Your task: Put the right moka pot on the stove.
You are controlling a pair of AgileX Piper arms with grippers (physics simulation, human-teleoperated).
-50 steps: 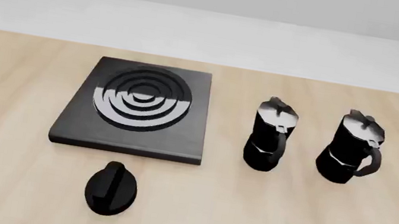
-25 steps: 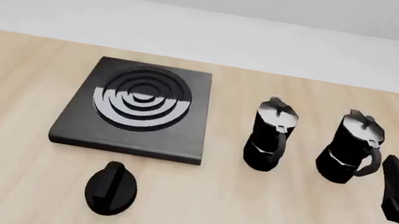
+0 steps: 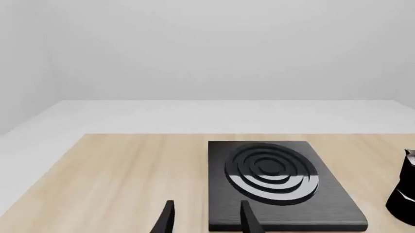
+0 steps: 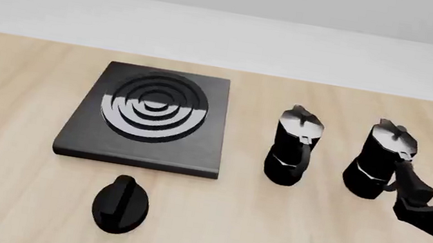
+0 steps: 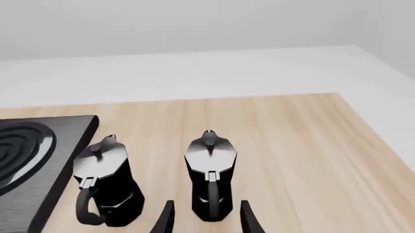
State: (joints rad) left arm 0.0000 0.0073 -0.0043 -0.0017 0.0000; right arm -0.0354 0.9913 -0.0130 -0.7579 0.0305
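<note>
Left wrist view: the stove fills the lower middle of the frame, its rings part silvery, nothing on it. The left gripper shows as two fingertips at the bottom edge with a gap between them, spread and holding nothing. A sliver of a pot shows at the right edge; which pot it is, I cannot tell from here.

Front view: the right pot stands upright at centre right, well apart from the stove at centre left, with the left pot between them. The right gripper sits at the lower right, just beside the right pot's handle, fingers parted and empty — whether one tip touches the handle I cannot tell. The left gripper rests at the lower left edge. A knob lies below the stove.

Right wrist view: the right pot stands at lower centre, handle facing the camera, lined up with the gap between the fingertips at the bottom edge.

The pot looks rigid and metal-like, probably fairly light, but tall on a small base, so a sideways shove would likely tip it. The faceted faces look smooth and could slip — the narrow waist, or the handle, looks the surest hold.
</note>
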